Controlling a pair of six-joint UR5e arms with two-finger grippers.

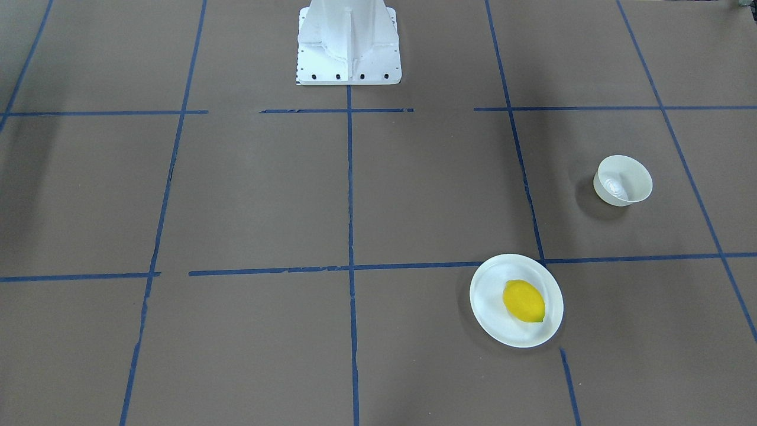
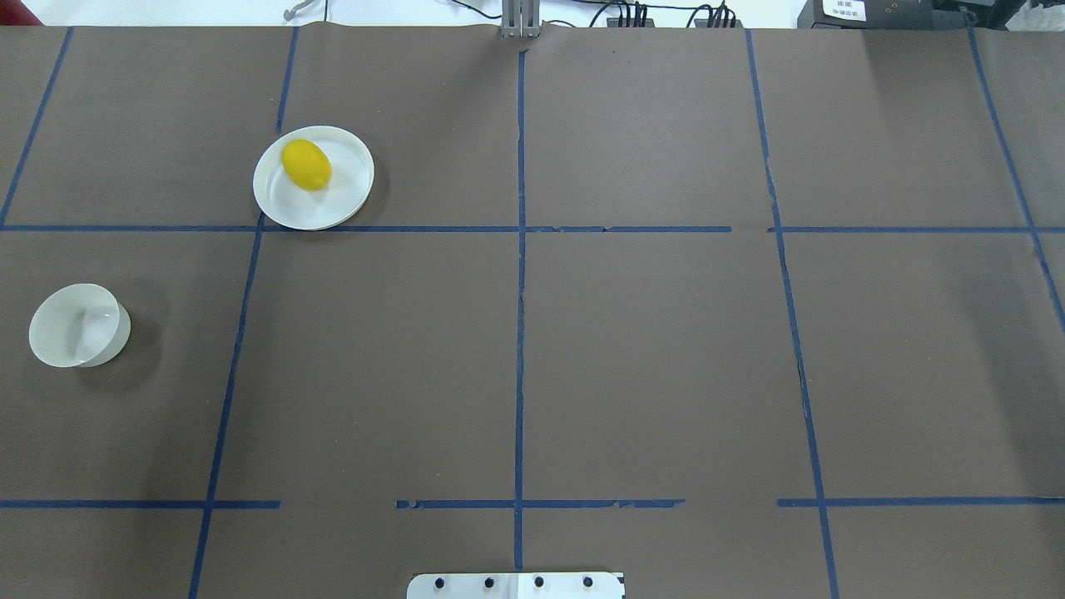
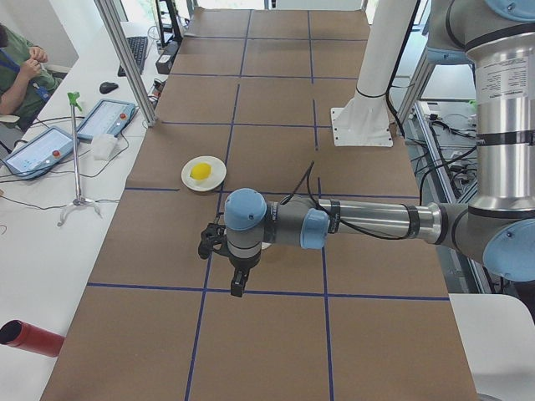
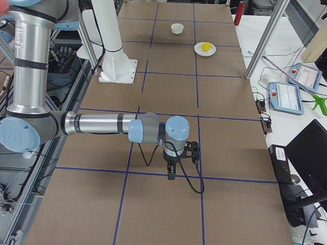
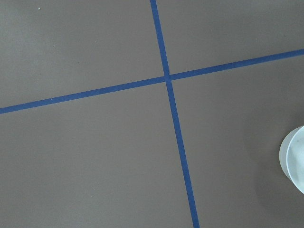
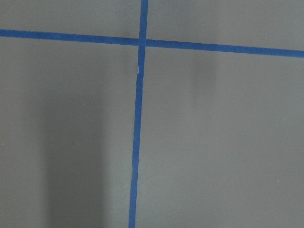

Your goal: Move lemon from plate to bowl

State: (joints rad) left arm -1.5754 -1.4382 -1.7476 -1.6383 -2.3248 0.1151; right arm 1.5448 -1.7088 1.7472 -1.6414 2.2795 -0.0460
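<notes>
While the lemon (image 1: 524, 301) lies on the plate (image 1: 488, 316), off-centre toward the rim farthest from the robot with its pointed tip aimed that same way, neither arm is near it. The plate rests flat on the brown table (image 1: 266, 195), its robot-side rim overlapping a crossing of the blue tape lines (image 1: 350, 195).

From the plate, the bowl (image 1: 622, 180) stands upright well apart, nearer the robot and farther toward the table's end on the robot's left. Bare brown table crossed by two tape lines lies between the two. Beyond the plate, away from the robot, a strip of brown table runs to the table's far edge.

In the left side view the left arm (image 3: 376, 221) reaches out with its forearm about level and its wrist turned so the left tool (image 3: 237, 289) points straight down, well above the table and on the bowl's side of the plate. Its wrist camera looks down on a tape crossing, with the bowl's rim at the picture's right edge. The right arm (image 4: 97, 124) holds a like pose far from the plate toward the table's other end, its right tool (image 4: 171, 176) also pointing down. Whether either tool is released or clenched cannot be told. The white pedestal (image 1: 349, 41) stands on the robot's side, well apart from the plate.
</notes>
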